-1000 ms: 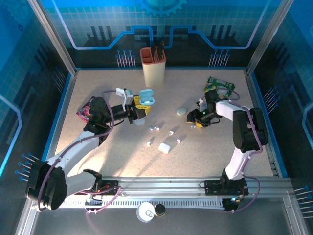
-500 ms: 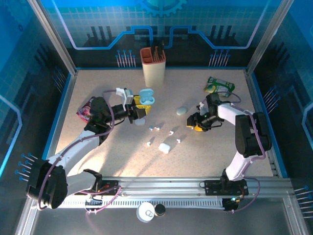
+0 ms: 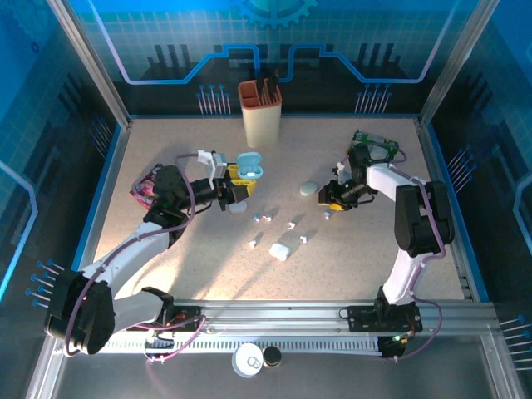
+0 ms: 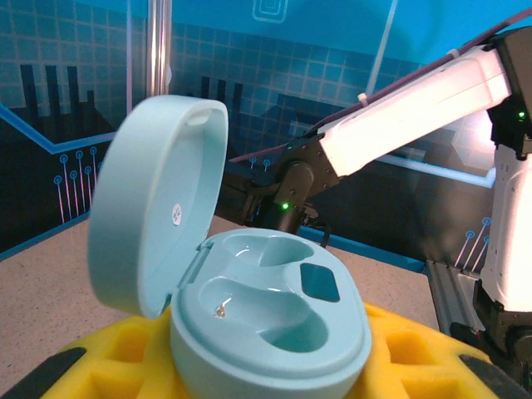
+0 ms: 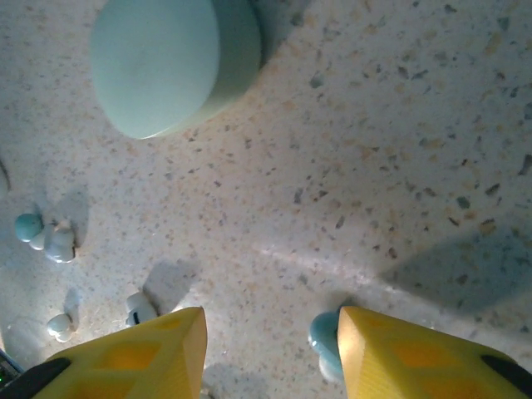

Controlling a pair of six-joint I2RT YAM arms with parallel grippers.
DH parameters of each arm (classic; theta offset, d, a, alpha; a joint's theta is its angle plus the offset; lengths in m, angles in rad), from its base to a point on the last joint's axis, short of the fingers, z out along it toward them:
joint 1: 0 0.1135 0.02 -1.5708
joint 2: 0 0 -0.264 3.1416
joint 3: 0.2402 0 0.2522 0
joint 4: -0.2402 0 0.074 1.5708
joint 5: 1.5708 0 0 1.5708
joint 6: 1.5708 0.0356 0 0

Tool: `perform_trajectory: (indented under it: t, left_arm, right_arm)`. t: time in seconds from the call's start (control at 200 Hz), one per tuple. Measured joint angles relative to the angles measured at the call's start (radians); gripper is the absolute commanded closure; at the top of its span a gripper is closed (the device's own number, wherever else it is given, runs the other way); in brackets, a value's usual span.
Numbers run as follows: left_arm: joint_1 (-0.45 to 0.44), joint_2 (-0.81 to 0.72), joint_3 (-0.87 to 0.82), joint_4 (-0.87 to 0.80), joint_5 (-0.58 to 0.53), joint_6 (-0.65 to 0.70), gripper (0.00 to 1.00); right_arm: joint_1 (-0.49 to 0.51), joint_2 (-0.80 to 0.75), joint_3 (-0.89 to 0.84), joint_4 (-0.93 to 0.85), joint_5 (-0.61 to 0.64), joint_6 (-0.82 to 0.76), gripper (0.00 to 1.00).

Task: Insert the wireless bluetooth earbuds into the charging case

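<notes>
My left gripper (image 3: pixel 235 187) (image 4: pixel 266 366) is shut on the pale blue charging case (image 3: pixel 248 166) (image 4: pixel 270 320). The case's lid (image 4: pixel 158 204) stands open and both wells are empty. My right gripper (image 3: pixel 331 202) (image 5: pixel 270 332) hangs open just above the table. A pale blue earbud (image 5: pixel 324 337) (image 3: pixel 327 214) lies on the table below the tip of its right finger (image 5: pixel 416 357). Several white earbuds (image 3: pixel 266 219) (image 5: pixel 141 307) are scattered on the table between the two arms.
A closed teal case (image 3: pixel 308 189) (image 5: pixel 166 62) lies just left of the right gripper. A white case (image 3: pixel 280 250) sits near the front. At the back stand a tan holder (image 3: pixel 260 116) and a green packet (image 3: pixel 374 141); a pink packet (image 3: pixel 145 184) lies at the left.
The right gripper has shifted slightly above the table and its jaws have narrowed. The left arm with the open case has stayed still.
</notes>
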Motion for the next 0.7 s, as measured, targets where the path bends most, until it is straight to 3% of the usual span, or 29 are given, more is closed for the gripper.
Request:
perform_trajectory:
  t: [0.255,0.7]
  left_arm:
    - [0.0,-0.006,-0.002,0.0,0.0,0.0,0.64]
    - [0.0,-0.006,-0.008,0.0,0.0,0.0,0.64]
  right_arm:
    - [0.008,0.039,0.002,-0.004,0.001,0.0,0.54]
    - [0.006,0.022,-0.044,0.011,0.015,-0.005,0.71]
